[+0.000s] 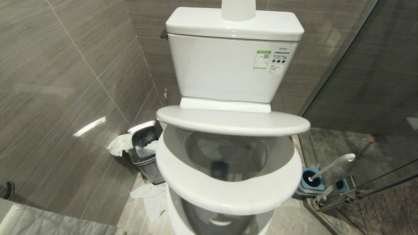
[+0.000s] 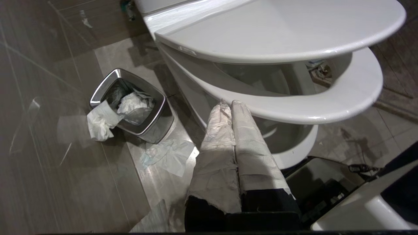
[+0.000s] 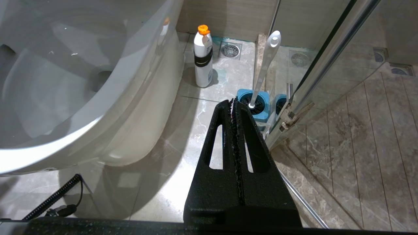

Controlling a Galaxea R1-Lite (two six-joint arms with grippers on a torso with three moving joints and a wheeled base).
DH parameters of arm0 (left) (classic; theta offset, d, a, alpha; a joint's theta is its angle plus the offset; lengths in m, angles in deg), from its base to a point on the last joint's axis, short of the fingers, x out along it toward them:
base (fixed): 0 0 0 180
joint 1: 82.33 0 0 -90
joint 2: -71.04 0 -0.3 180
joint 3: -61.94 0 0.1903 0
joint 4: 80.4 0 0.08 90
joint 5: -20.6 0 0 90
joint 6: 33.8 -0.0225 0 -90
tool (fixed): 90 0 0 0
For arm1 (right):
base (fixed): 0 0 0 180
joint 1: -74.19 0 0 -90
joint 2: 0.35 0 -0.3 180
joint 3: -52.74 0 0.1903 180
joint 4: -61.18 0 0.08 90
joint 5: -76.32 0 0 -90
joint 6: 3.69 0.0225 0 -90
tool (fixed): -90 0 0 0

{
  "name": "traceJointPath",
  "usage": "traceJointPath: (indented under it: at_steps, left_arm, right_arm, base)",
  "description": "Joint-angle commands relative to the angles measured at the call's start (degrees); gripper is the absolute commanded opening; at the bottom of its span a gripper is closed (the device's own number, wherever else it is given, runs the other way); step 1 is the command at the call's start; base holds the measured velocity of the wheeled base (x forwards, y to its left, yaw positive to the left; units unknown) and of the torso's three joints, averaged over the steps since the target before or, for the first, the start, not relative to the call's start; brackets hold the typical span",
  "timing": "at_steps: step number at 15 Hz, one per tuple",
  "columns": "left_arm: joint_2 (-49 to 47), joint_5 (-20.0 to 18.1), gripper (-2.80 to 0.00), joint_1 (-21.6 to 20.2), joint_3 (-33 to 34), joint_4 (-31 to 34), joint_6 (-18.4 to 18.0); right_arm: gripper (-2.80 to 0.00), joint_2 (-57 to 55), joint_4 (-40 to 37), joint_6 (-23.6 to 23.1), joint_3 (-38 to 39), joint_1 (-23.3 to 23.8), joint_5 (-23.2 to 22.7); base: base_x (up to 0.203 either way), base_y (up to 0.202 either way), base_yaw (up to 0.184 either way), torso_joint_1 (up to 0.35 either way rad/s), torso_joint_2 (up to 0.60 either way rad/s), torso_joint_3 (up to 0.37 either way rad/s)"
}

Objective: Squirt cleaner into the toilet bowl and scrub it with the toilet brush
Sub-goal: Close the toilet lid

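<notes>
My left gripper (image 2: 231, 103) has its two cloth-wrapped fingers (image 2: 217, 130) pressed flat together, holding nothing. It hangs just beside the toilet bowl (image 1: 228, 195), with its tips close under the rim of the seat (image 2: 326, 107) on the bin side; I cannot tell whether they touch the seat. Seat and lid (image 1: 233, 120) both stand partly raised, the lid hanging over the back half of the bowl and the seat tilted up off the rim beneath it.

My right gripper (image 3: 234, 101) is also closed tight, its black fingers (image 3: 218, 130) meeting along their whole length, with nothing between them. It hangs above the floor on the far side of the bowl, apart from everything.

The cleaner bottle (image 3: 203, 60) stands upright on the floor tiles, orange cap on top, close to the base of the bowl and well apart from both of my grippers. The toilet brush (image 3: 265, 65) sits in its blue holder (image 3: 253, 104) against the glass shower door (image 3: 326, 65), its white handle leaning up and away, near the bottle.

On the other side of the bowl a small steel bin (image 2: 130, 104) holds crumpled paper, with more paper (image 2: 168, 155) lying on the floor around it. A white roll (image 1: 238, 9) rests on the tank (image 1: 228, 65).
</notes>
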Motion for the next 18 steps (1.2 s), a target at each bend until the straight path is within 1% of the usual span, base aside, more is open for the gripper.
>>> traceJointPath:
  at_steps: [1, 3, 5, 7, 9, 13, 15, 18]
  left_arm:
    - [-1.2, -0.1, -2.8, 1.3, 0.5, -0.2, -0.8]
    - [-4.4, -0.4, -2.8, 0.9, 0.3, -2.4, 0.9]
    - [-7.5, -2.3, -2.8, 0.9, 0.3, -4.1, 0.6]
    - [-11.4, -3.2, -2.8, 0.9, 0.6, -4.6, 0.8]
    - [-16.3, -3.1, -2.8, 0.8, 0.7, -6.3, 1.6]
    - [-26.3, -2.9, -2.8, -1.4, 0.0, -12.5, 1.3]
    - [-30.2, -2.8, -2.8, -1.7, -0.2, -15.9, 1.3]
    - [-33.7, -2.9, -2.8, -2.7, 0.3, -16.9, 1.0]
  right_arm:
    - [-2.8, 0.0, 0.0, 0.0, 0.0, 0.0, 0.0]
    - [-2.8, 0.0, 0.0, 0.0, 0.0, 0.0, 0.0]
    - [-2.8, 0.0, 0.0, 0.0, 0.0, 0.0, 0.0]
    - [-2.8, 0.0, 0.0, 0.0, 0.0, 0.0, 0.0]
    - [-2.8, 0.0, 0.0, 0.0, 0.0, 0.0, 0.0]
    - [-2.8, 0.0, 0.0, 0.0, 0.0, 0.0, 0.0]
    - [-2.8, 0.0, 0.0, 0.0, 0.0, 0.0, 0.0]
    - [-2.8, 0.0, 0.0, -0.1, 0.0, 0.0, 0.0]
  base:
    - [0.0, 0.0, 0.0, 0.0, 0.0, 0.0]
    - [0.0, 0.0, 0.0, 0.0, 0.0, 0.0]
    - [0.0, 0.0, 0.0, 0.0, 0.0, 0.0]
    - [0.0, 0.0, 0.0, 0.0, 0.0, 0.0]
    - [0.0, 0.0, 0.0, 0.0, 0.0, 0.0]
    - [0.0, 0.0, 0.0, 0.0, 0.0, 0.0]
    - [0.0, 0.0, 0.0, 0.0, 0.0, 0.0]
    - [0.0, 0.0, 0.0, 0.0, 0.0, 0.0]
